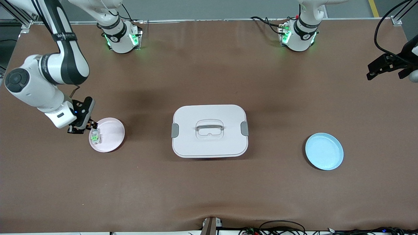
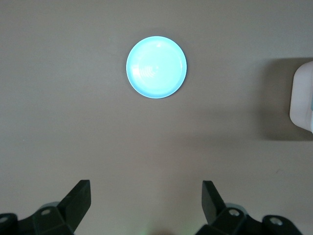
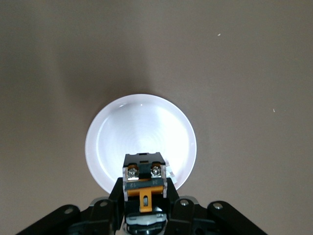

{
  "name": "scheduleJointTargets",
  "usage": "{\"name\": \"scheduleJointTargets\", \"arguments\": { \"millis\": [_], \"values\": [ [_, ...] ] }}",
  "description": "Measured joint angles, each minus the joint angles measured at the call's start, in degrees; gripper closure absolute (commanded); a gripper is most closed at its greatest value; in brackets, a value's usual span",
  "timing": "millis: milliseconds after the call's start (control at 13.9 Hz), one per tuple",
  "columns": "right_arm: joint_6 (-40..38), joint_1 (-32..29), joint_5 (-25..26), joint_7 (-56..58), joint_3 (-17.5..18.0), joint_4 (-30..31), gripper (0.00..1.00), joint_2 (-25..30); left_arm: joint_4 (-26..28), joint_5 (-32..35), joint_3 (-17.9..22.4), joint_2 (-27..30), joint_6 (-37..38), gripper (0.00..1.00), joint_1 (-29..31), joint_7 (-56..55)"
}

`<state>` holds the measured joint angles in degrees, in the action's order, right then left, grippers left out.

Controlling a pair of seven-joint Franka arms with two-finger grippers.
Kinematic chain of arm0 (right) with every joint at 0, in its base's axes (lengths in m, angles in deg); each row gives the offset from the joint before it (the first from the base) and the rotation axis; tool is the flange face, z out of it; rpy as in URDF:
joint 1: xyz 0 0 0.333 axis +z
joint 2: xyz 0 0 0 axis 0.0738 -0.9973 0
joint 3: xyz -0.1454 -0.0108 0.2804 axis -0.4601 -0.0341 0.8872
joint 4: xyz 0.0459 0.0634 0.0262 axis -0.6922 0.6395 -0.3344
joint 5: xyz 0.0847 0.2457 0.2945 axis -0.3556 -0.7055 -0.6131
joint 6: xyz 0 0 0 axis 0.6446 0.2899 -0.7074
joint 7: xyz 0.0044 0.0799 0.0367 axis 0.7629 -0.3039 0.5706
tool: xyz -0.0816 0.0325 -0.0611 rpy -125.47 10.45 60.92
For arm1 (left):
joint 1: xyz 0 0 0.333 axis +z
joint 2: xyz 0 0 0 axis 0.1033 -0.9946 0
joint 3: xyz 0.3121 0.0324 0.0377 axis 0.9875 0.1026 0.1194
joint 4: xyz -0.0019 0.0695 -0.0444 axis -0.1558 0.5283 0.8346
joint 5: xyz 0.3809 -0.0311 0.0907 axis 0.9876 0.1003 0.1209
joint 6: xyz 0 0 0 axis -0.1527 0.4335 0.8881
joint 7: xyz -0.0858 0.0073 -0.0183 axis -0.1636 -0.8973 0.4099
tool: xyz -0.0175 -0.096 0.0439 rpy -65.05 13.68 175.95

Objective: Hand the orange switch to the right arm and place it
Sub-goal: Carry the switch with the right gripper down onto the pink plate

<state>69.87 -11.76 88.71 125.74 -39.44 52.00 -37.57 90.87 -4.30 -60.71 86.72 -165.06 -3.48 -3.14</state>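
Note:
My right gripper (image 1: 87,126) is shut on the orange switch (image 1: 92,124), a small black part with an orange face, and holds it over the rim of the pink plate (image 1: 112,130) at the right arm's end of the table. In the right wrist view the switch (image 3: 144,178) sits between the fingers of the right gripper (image 3: 145,190), above the plate (image 3: 142,127). My left gripper (image 1: 383,67) is open and empty, raised high at the left arm's end of the table. In its own wrist view the left gripper (image 2: 146,196) has its jaws wide apart over bare table.
A small clear part with green markings (image 1: 95,137) lies on the pink plate. A white lidded box (image 1: 209,130) stands mid-table; its edge shows in the left wrist view (image 2: 302,98). A light blue plate (image 1: 324,151) lies toward the left arm's end and also shows there (image 2: 156,67).

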Motion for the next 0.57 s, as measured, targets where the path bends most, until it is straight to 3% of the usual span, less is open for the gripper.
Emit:
{"name": "scheduleJointTargets", "arguments": {
  "millis": [574],
  "values": [
    [11.25, -0.3, 0.18, 0.56, 0.31, 1.58, 1.0, -8.16, 0.02, -1.27, 0.0, 0.0, -0.05, 0.0, -0.02, 0.0]
  ]
}}
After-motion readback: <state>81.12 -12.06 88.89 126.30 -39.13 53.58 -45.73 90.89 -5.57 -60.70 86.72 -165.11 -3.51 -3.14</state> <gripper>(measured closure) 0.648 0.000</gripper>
